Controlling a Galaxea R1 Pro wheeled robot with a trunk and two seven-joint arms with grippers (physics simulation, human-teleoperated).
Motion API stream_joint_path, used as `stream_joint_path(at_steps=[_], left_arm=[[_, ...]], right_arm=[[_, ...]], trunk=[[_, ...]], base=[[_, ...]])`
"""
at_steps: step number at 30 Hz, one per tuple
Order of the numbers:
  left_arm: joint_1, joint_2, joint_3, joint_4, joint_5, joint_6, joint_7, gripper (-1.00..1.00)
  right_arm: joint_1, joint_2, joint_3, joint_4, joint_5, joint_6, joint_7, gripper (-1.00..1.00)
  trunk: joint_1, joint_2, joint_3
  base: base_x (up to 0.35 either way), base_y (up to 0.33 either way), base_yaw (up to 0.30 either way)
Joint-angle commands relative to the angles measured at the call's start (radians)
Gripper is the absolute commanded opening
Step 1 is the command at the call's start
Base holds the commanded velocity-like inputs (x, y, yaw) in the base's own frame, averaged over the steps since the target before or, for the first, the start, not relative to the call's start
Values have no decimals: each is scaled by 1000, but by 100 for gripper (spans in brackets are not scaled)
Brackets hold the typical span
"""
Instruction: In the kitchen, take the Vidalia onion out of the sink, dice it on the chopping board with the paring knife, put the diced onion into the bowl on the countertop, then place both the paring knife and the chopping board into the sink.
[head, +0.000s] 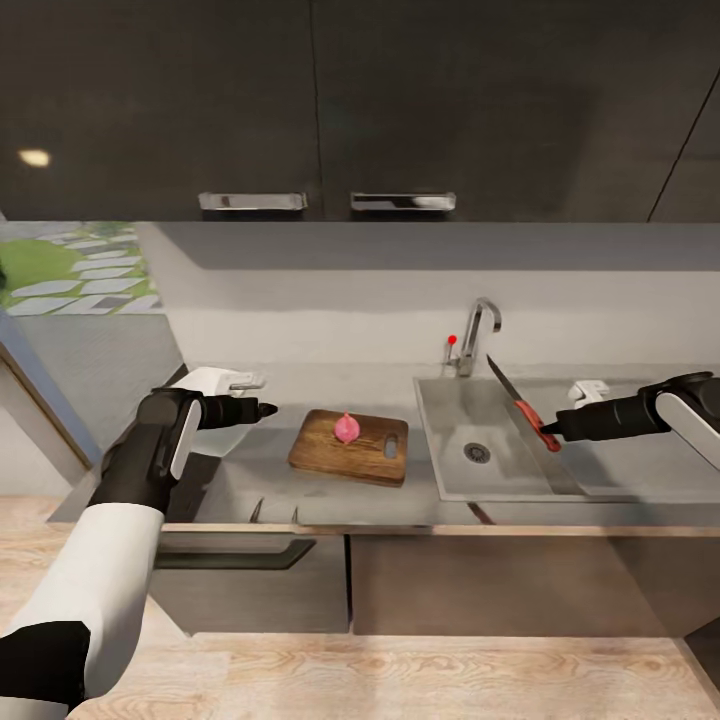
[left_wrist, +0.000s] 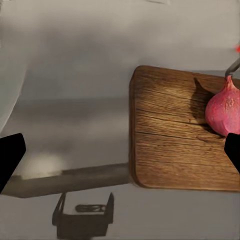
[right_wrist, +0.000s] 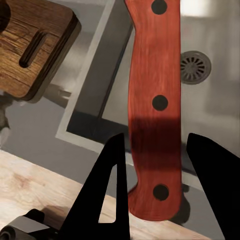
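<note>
While right gripper (head: 549, 430) grips paring knife (head: 517, 396), left gripper (head: 266, 409) hovers.

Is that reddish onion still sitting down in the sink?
No, the Vidalia onion rests whole on the chopping board on the countertop, left of the sink.

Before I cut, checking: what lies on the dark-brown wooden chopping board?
Only the reddish round Vidalia onion sits on the dark-brown wooden chopping board, whole, near its middle. The wood beneath the onion is hidden.
</note>
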Motion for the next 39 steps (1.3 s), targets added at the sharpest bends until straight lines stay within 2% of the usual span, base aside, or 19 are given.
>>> stream_joint_path(at_steps=[1, 20, 26, 34, 37, 39], left_arm=[[-1, 0, 1, -1, -5, 4, -7, 100], [-1, 0, 1, -3, -5, 4, -6, 100], [-1, 0, 1, -2, -5, 4, -6, 100], [-1, -1, 1, -2, -5, 4, -5, 100], [-1, -2, 0, -2, -5, 4, -5, 100], [-1, -4, -1, -2, -5, 4, -5, 100]], right_arm=[[-2, -1, 2, 0, 9, 0, 9, -100], [-2, 0, 15, -1, 10, 0, 8, -100], [-2, 3, 58, -2, 10, 0, 6, -100], [-2, 6, 85, -3, 16, 0, 6, -100], [-2, 6, 124, -9, 24, -27, 6, -100], [-2, 5, 174, -28, 44, -58, 6, -100]], trunk=[[1, -2, -2], [1, -2, -2], [1, -2, -2], [1, -2, -2], [1, -2, -2], [1, -2, -2]], base=[[-7, 15, 0], [-1, 62, 0], [75, 57, 0], [150, 109, 0], [31, 22, 0], [14, 10, 0]])
